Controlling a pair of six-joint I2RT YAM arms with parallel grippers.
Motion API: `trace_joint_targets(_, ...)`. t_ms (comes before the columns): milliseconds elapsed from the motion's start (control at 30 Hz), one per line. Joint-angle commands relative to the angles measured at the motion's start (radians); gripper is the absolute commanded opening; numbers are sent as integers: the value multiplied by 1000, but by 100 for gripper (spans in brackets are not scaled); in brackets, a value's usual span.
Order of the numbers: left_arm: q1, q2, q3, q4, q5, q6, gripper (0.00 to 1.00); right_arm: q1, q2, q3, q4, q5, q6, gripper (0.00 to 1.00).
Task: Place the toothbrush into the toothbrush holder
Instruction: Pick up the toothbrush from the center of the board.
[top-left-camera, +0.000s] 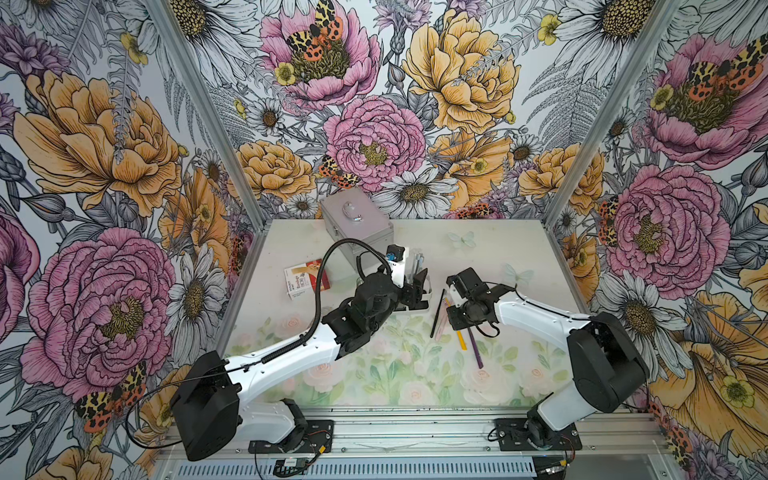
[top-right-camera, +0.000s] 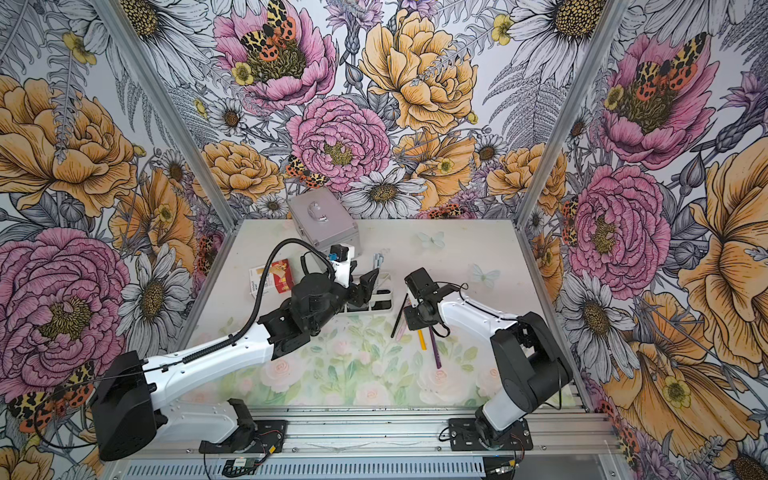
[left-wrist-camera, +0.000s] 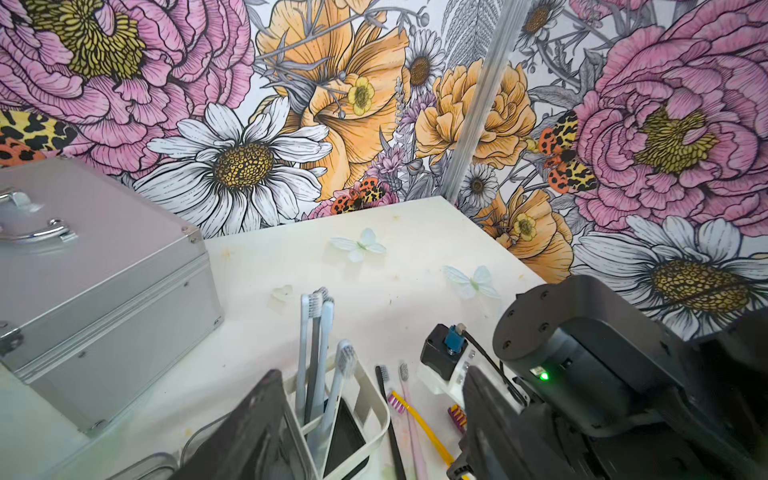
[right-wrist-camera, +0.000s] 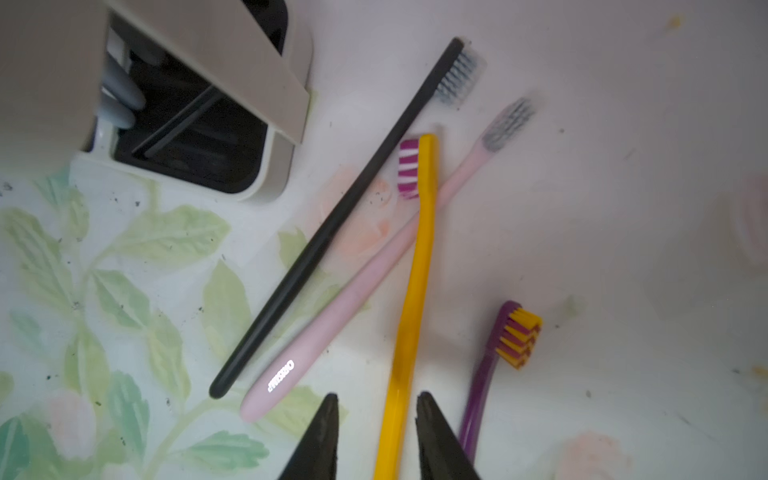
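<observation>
While my left claw (left-wrist-camera: 370, 390) is hanging open over the toothbrush holder (right-wrist-camera: 282, 166), my right claw (right-wrist-camera: 376, 399) is straddling the yellow toothbrush (right-wrist-camera: 415, 270) lying just beside the holder, not clamped yet.

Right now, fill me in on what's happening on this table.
The right claw is down over the yellow toothbrush, its jaws open on either side of the handle, not yet clamped. A black toothbrush, a pink toothbrush and a purple toothbrush lie loose beside it. The left claw sits open at the toothbrush holder, by its white compartment, where several pale toothbrushes already stand upright.
</observation>
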Motion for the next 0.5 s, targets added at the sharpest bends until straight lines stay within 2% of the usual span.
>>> trace_joint_targets(0,11,15,-13,-20,34,-35,69,4,21,26,15,51,20,33)
trace_joint_targets(467,22,48,-10,-4,43,-49,69,6,110,34,15,53,43,31)
